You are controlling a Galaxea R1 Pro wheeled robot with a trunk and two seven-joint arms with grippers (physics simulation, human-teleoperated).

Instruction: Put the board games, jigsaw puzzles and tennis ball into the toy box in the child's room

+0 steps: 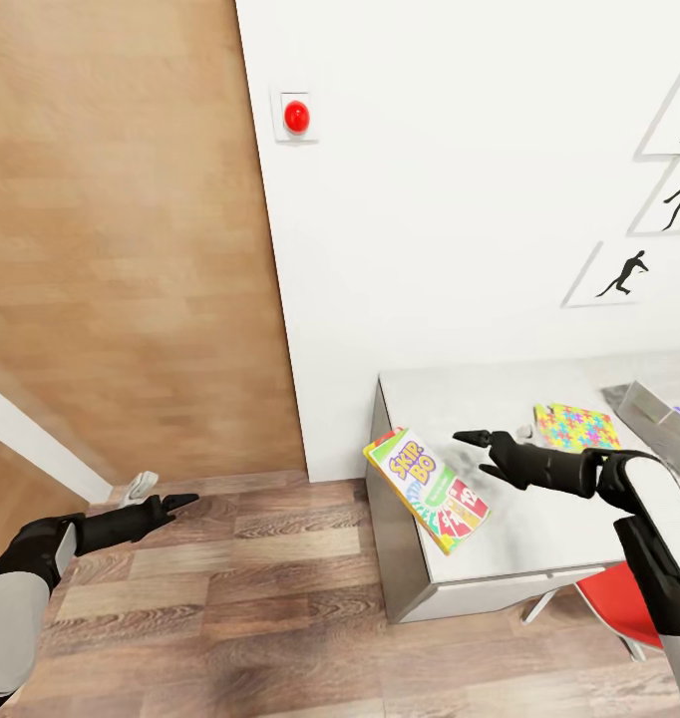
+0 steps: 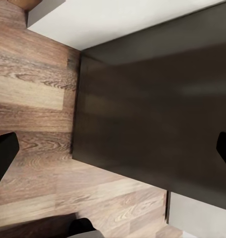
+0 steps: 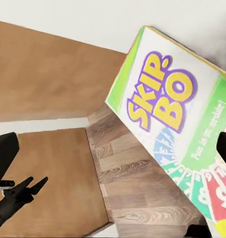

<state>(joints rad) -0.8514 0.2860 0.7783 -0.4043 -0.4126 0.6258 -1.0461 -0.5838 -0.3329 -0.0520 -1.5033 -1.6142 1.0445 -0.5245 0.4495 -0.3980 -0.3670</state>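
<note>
A Skip-Bo board game [image 1: 426, 488] lies on the pale grey table [image 1: 500, 391], hanging over its left edge. My right gripper [image 1: 470, 437] hovers just behind it, open, holding nothing. In the right wrist view the Skip-Bo box [image 3: 175, 124] lies ahead of the open gripper [image 3: 113, 151], whose fingertips [image 3: 3, 154] stand far apart. A jigsaw puzzle [image 1: 577, 426] lies further right on the table. The light grey toy box [image 1: 655, 411] shows at the right edge. My left gripper [image 1: 180, 501] hangs open over the wood floor, away from the table.
A red chair [image 1: 619, 604] stands under the table's front right. A white wall with a red button [image 1: 296, 116] and silhouette pictures [image 1: 624, 274] rises behind the table. The left wrist view looks at a dark flat surface [image 2: 152, 114] over plank floor [image 2: 33, 99].
</note>
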